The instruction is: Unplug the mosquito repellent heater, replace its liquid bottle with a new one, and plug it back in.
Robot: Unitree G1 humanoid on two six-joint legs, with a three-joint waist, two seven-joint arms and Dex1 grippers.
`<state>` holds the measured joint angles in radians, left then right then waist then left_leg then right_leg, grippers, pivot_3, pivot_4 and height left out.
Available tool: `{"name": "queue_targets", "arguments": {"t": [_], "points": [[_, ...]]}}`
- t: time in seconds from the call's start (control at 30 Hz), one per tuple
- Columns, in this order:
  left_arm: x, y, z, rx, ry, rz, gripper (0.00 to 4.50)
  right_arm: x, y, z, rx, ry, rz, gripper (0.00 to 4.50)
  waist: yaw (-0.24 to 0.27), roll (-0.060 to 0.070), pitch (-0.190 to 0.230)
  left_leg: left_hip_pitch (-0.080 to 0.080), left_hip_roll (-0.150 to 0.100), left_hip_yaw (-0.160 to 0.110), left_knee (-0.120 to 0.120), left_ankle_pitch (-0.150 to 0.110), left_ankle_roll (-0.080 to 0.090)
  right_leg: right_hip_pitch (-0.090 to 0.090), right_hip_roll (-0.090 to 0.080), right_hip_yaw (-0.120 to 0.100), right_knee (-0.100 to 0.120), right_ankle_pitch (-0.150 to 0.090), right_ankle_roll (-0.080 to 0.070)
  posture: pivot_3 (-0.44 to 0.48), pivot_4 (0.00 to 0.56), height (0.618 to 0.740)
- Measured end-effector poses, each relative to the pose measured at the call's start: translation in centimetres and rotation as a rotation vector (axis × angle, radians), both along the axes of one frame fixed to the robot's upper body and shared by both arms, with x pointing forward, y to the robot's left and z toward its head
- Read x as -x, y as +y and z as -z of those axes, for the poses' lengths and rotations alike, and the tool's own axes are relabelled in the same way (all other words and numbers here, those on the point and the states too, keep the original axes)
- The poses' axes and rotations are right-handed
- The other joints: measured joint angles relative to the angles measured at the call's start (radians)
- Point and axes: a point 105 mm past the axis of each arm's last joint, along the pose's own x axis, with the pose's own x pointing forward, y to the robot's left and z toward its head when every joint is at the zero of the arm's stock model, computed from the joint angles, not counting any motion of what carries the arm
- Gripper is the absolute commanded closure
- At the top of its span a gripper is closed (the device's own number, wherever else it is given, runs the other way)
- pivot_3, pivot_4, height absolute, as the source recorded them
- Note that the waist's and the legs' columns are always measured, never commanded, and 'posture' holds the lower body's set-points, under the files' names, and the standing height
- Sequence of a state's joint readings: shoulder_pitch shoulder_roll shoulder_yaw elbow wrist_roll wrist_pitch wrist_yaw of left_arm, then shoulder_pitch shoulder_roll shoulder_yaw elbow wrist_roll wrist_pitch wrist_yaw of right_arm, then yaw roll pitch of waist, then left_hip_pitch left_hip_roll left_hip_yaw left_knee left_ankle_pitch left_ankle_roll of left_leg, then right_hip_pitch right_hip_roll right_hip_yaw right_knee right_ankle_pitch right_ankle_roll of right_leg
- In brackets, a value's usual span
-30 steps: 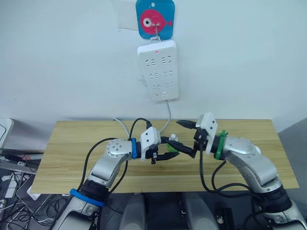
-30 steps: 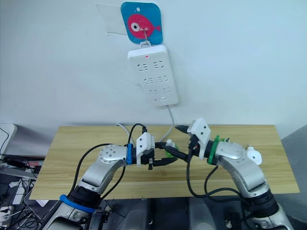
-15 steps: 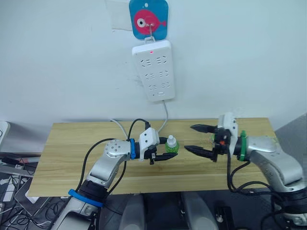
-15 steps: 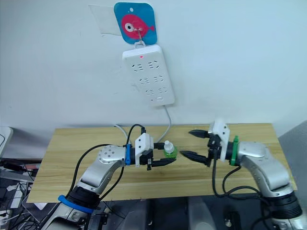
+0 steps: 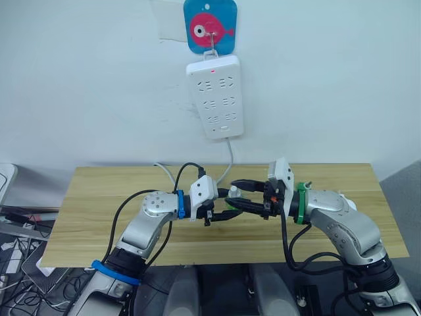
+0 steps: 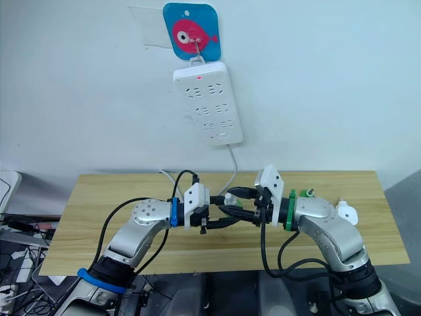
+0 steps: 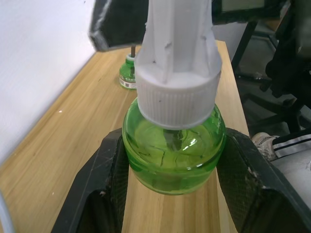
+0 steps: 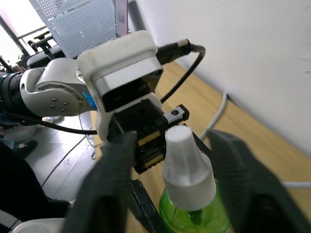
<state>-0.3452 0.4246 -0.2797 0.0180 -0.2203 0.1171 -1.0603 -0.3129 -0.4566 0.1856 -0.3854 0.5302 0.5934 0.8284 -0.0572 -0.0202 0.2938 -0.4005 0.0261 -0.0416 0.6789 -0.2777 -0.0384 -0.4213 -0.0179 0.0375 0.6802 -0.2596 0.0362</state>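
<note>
At lower centre, the left hand (image 7: 170, 194) clamps the round belly of a small green bottle (image 7: 172, 150) with a white cap (image 8: 187, 162); the right hand (image 8: 170, 160) straddles that cap, fingers apart. Light, smooth, probably slippery plastic: best gripped at the ribbed cap. The heater (image 6: 346, 212) lies on the table (image 5: 99, 204) at right.

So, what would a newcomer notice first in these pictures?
Probably the green liquid bottle with its white cap, held over the middle of the wooden table in the left gripper, its jaws pressed on both sides. The right gripper faces it, jaws open either side of the cap. Above, a white power strip hangs on the wall under a fish hook.
</note>
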Motion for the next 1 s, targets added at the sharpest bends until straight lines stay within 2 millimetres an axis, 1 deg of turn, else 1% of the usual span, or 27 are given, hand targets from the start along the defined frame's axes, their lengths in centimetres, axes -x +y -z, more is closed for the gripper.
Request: {"name": "queue_targets", "arguments": {"t": [0.07,0.1,0.13,0.23,0.27,0.33,0.43,0.5,0.57,0.63,0.73,0.77,0.8,0.87,0.9,0.93,0.97,1.0], "points": [[0.1,0.0,0.1,0.000,0.004,0.000,2.29,-0.1,0.1,-0.4,-0.006,-0.014,0.000,3.91,-0.001,0.000,0.000,0.000,0.000,0.000,0.000,0.000,0.000,0.000,0.000,0.000,0.000,0.000,0.000,-0.080,0.268,0.740],[0.2,0.0,0.2,0.000,0.008,0.001,2.29,-0.2,0.0,-0.5,-0.010,-0.022,0.008,4.20,-0.001,0.000,0.000,0.000,0.000,0.000,0.000,0.000,0.000,0.000,0.000,0.000,0.000,0.000,0.000,-0.080,0.268,0.740],[0.2,0.1,0.3,-0.001,0.011,-0.001,2.29,-0.2,0.0,-0.5,-0.012,-0.021,0.007,4.26,0.000,0.000,0.000,0.000,0.000,0.000,0.000,0.000,0.000,0.000,0.000,0.000,0.000,0.000,0.000,-0.078,0.269,0.740],[0.3,0.1,0.4,-0.001,0.015,-0.002,2.29,-0.2,0.0,-0.6,-0.025,-0.001,0.006,4.26,0.000,0.000,0.000,0.000,0.000,0.000,0.000,0.000,0.000,0.000,0.000,0.000,0.000,0.000,0.000,-0.076,0.269,0.740],[0.3,0.1,0.4,-0.002,0.017,-0.003,2.29,-0.2,-0.1,-1.0,-0.048,0.024,0.001,4.26,0.000,0.000,0.000,0.000,0.000,0.000,0.000,0.000,0.000,0.000,0.000,0.001,0.000,0.000,0.000,-0.077,0.270,0.740],[0.4,0.2,0.6,-0.003,0.021,-0.006,2.29,0.0,0.0,-2.5,-0.090,0.028,-0.016,4.26,-0.002,0.000,0.000,0.000,0.000,0.000,0.000,0.000,0.000,0.000,0.000,0.001,0.000,0.000,0.000,-0.077,0.270,0.740],[0.5,0.4,0.9,-0.010,0.030,-0.010,2.29,0.0,-0.4,-6.0,-0.154,-0.029,-0.007,4.26,-0.001,0.000,0.000,0.000,0.000,-0.001,0.000,0.000,0.000,0.000,0.000,0.000,0.000,0.000,0.000,-0.076,0.272,0.740],[0.6,0.7,1.1,-0.019,0.033,-0.014,2.29,-0.3,-0.9,-6.9,-0.177,-0.047,0.048,4.26,-0.001,0.000,0.000,0.000,0.000,-0.001,0.000,0.000,0.000,0.000,0.000,0.000,0.000,0.000,0.000,-0.080,0.271,0.740],[0.6,1.0,1.3,-0.029,0.039,-0.021,2.29,-1.0,-1.5,-7.0,-0.189,-0.052,0.118,4.26,-0.001,0.000,0.000,0.000,0.000,0.000,0.000,0.000,0.000,0.000,-0.001,0.000,0.000,0.000,0.000,-0.081,0.271,0.740],[0.8,1.2,1.7,-0.035,0.051,-0.028,2.29,-1.9,-2.3,-6.0,-0.174,-0.055,0.209,4.26,-0.001,0.000,0.000,0.000,0.000,0.000,0.000,0.000,0.000,0.000,-0.001,0.000,0.000,0.000,0.000,-0.085,0.270,0.740],[0.9,1.3,1.9,-0.034,0.062,-0.038,2.29,-4.1,-4.3,-3.2,-0.103,-0.074,0.388,4.26,0.000,0.000,0.000,0.000,0.000,0.001,0.000,0.000,0.000,0.000,-0.001,0.001,0.000,0.000,0.000,-0.078,0.269,0.740],[1.0,1.3,1.9,-0.032,0.062,-0.044,2.29,-5.2,-5.3,-1.3,-0.059,-0.086,0.474,4.26,0.000,-0.001,-0.001,0.000,0.000,0.001,0.000,0.000,0.000,0.000,-0.001,0.001,0.000,0.000,0.000,-0.078,0.269,0.740],[1.0,1.3,1.8,-0.029,0.059,-0.049,2.29,-6.2,-6.6,1.2,-0.002,-0.068,0.565,4.26,0.000,-0.001,-0.001,0.000,0.000,0.002,0.000,0.000,0.000,0.000,-0.001,0.000,0.000,0.000,0.000,-0.078,0.269,0.740],[1.2,1.4,1.8,-0.028,0.062,-0.057,2.29,-7.7,-8.2,5.2,0.063,-0.029,0.707,4.26,-0.001,-0.001,-0.001,0.000,0.000,0.004,-0.001,0.000,0.000,-0.001,-0.001,0.002,0.000,0.000,0.000,-0.078,0.269,0.740],[1.2,1.3,1.7,-0.026,0.061,-0.057,2.29,-8.0,-8.8,6.7,0.087,-0.014,0.753,4.26,-0.003,-0.001,-0.001,0.000,0.000,0.004,-0.001,0.000,0.000,-0.002,-0.001,0.003,0.001,0.000,0.000,-0.078,0.269,0.740],[1.2,1.3,1.6,-0.026,0.061,-0.060,2.29,-8.4,-9.2,7.6,0.104,-0.016,0.788,4.26,-0.006,-0.001,-0.001,0.000,0.001,0.004,-0.001,0.000,0.000,-0.002,-0.001,0.004,0.001,0.000,0.000,-0.078,0.269,0.740],[1.2,1.2,1.6,-0.025,0.062,-0.065,2.29,-8.7,-9.5,8.2,0.116,-0.028,0.819,4.26,-0.008,-0.001,-0.001,0.000,0.001,0.004,-0.001,0.000,0.000,-0.002,-0.001,0.003,0.001,0.000,0.000,-0.047,0.266,0.740],[1.2,1.2,1.4,-0.024,0.059,-0.065,2.29,-9.2,-9.7,8.5,0.127,-0.041,0.845,4.26,-0.010,-0.001,-0.001,0.000,0.001,0.004,-0.001,0.000,0.000,-0.002,0.000,0.004,0.001,0.000,0.000,-0.047,0.266,0.740]]}}
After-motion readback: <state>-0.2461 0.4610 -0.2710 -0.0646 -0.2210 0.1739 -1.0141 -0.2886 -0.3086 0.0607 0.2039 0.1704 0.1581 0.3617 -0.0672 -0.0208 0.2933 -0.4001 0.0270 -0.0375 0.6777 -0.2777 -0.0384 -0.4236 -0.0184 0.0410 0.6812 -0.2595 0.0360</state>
